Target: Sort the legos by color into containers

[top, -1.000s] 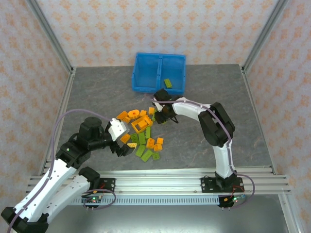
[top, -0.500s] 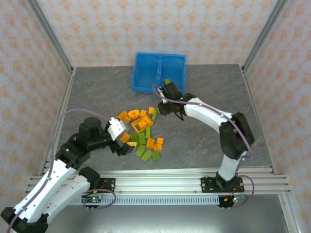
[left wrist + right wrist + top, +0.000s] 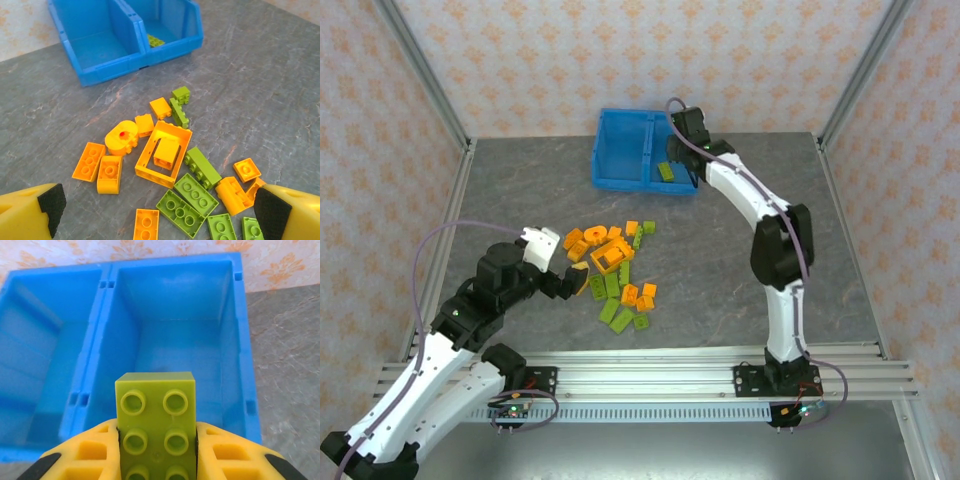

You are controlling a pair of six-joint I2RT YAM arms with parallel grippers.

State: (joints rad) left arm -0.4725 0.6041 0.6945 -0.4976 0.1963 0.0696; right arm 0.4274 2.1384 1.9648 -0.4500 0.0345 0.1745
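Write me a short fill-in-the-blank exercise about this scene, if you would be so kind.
1. The right gripper is shut on a brick coloured ____.
2. The left gripper hovers ____ over the pile.
3. A loose green brick lies in the ____ compartment of the blue bin.
Missing words: green; open; right.

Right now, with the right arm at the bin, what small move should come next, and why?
Probably open the right gripper: it holds a lime brick over the bin's right compartment, where a second lime brick already lies.
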